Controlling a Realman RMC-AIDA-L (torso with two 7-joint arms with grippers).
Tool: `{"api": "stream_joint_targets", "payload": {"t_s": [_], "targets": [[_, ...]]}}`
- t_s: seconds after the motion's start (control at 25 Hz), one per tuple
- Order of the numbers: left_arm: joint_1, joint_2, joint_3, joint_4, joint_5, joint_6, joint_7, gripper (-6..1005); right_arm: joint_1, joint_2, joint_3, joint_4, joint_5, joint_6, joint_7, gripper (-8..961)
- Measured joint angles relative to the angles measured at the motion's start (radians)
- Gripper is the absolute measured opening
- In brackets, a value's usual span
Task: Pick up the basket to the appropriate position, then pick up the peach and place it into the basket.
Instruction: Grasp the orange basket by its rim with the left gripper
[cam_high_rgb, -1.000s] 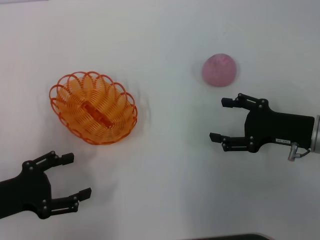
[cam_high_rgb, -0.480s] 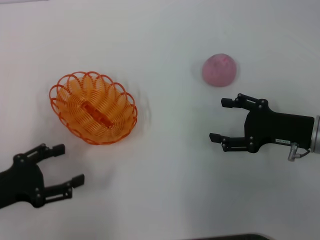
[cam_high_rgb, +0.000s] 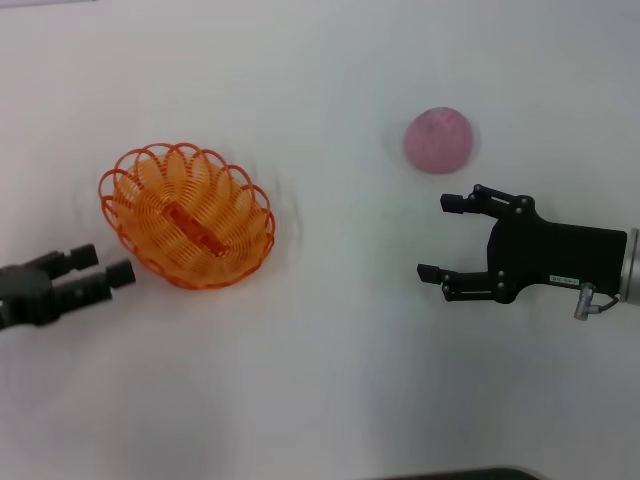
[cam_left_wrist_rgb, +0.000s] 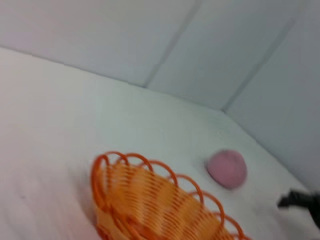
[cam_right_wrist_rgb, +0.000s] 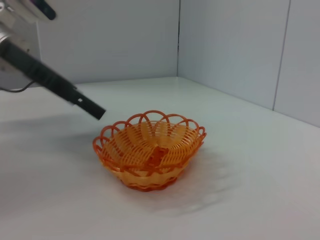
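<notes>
Orange looped wire catches the eye first: the basket (cam_high_rgb: 187, 216) sits upright on the white table (cam_high_rgb: 330, 380), over on the robot's left side, scalloped rim up and nothing in it. Just beside its near-left rim, the left gripper (cam_high_rgb: 105, 266) comes in from the table's left edge, its two black fingers (cam_high_rgb: 80, 256) spread wide open, tips pointed at the basket wall and stopping short of touching it. From the right wrist camera that same gripper (cam_right_wrist_rgb: 95, 111) appears as a dark bar slanting down toward the basket (cam_right_wrist_rgb: 150, 149), its tip hanging above and to one side of the rim (no contact that I can make out).

Across the table, the peach (cam_high_rgb: 438, 140), pink, round and matte, rests on the far right, well apart from the basket. The right gripper (cam_high_rgb: 440, 237) hovers just on the near side of it, fingers spread wide and holding nothing, the upper fingertip (cam_high_rgb: 450, 204) near the fruit but clear of it. The left wrist camera shows the basket (cam_left_wrist_rgb: 150, 200) close in, with the peach (cam_left_wrist_rgb: 227, 168) beyond it and a black fingertip of the right gripper at the frame edge.
</notes>
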Motion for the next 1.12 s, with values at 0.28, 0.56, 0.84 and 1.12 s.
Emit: {"api": "stream_joint_targets", "payload": {"t_s": [0.28, 0.56, 0.84, 1.12], "targets": [[-0.039, 0.012, -0.002, 0.008, 0.009, -0.061, -0.2, 916, 0.003, 0.0, 0.0, 0.0, 0.0, -0.002, 0.001, 946], [-0.065, 0.032, 0.006, 0.029, 0.014, -0.097, -0.244, 916, 0.005, 0.0, 0.0, 0.0, 0.0, -0.002, 0.001, 946], [-0.142, 0.052, 0.016, 0.083, 0.07, -0.104, -0.262, 916, 0.01, 0.0, 0.0, 0.0, 0.0, 0.002, 0.002, 946], [-0.224, 0.075, 0.191, 0.112, 0.132, -0.204, -0.363, 916, 0.011, 0.0, 0.0, -0.001, 0.0, -0.002, 0.002, 946]]}}
